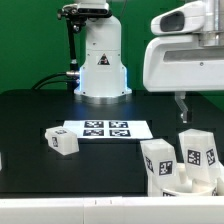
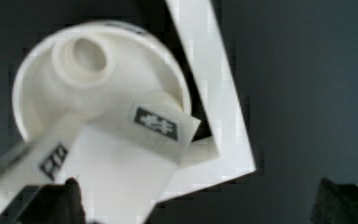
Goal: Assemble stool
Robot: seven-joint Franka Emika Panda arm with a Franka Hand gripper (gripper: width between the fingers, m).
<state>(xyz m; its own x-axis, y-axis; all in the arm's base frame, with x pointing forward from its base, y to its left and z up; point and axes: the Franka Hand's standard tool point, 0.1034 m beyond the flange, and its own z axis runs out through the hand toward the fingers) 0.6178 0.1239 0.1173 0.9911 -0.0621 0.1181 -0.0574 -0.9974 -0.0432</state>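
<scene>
Here's the gripper (image 1: 181,112), fingers spread wide with nothing between them, hanging over the stool parts bunched low on the exterior view's right. The round seat (image 2: 91,85) lies there with two upright legs (image 1: 198,150) on it, and the wrist view shows a tagged leg (image 2: 119,142) rising off the seat's rim, close to a white strip (image 2: 211,80). A loose leg (image 1: 60,141) lies well apart on the exterior view's left, near the marker board (image 1: 100,128). The danger, I'd say, is coming down off-centre: a finger could clip that chunky leg and tip it, or nudge the seat. I can't tell whether the legs are fixed, so a knock might undo them.
</scene>
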